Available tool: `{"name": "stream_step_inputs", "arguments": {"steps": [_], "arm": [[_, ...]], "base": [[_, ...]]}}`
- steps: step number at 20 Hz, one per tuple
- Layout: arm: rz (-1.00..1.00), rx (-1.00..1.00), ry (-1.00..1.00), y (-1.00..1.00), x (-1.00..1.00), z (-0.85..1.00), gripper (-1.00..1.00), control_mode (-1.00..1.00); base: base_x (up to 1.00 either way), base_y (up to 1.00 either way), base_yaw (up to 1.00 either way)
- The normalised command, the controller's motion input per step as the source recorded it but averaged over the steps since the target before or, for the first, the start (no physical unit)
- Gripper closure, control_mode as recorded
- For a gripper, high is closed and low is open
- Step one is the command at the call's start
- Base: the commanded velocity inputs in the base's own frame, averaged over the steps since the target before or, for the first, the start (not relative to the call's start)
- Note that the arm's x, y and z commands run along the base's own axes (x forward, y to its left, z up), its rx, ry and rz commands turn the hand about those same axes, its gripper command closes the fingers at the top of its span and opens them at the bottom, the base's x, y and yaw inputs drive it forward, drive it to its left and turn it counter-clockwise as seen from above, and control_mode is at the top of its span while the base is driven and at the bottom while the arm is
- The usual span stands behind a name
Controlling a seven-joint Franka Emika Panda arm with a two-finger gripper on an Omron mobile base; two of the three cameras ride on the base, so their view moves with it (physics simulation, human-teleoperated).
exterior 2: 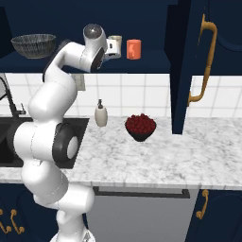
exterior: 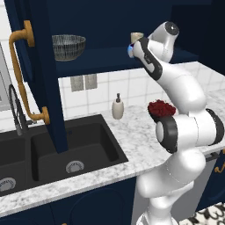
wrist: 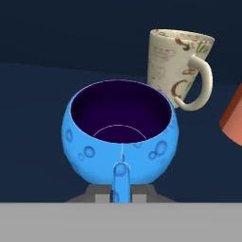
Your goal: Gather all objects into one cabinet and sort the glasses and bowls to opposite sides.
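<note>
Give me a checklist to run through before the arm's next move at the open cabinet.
1. Door open, clear of the arm: ok.
2. Wire bowl on the shelf's left end: ok.
3. Cream mug and orange mug upright, side by side further right: ok.
4. Blue mug sorted with the wire bowl: not ok, it is right by the cream mug.
5. End effector grip on the blue mug: ok.
6. Blue mug resting on the shelf or lifted: cannot tell.
</note>
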Motion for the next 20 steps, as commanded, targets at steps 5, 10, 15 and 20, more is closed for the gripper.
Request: {"name": "stream_step_inputs", "arguments": {"steps": [5, 10, 15, 20], "arm": [[0.0, 0.0, 0.0, 0.0, 0.13, 0.0, -1.0, -1.0], [0.0, 0.0, -0.01, 0.0, -0.23, 0.16, -1.0, -1.0], [0.0, -0.05, -0.17, 0.11, -1.0, 0.11, -1.0, -1.0], [-0.04, -0.02, -0.13, -0.05, -1.0, -0.01, -1.0, -1.0]], "base": [[0.0, 0.0, 0.0], [0.0, 0.0, 0.0], [0.0, 0.0, 0.0], [0.0, 0.0, 0.0]]}}
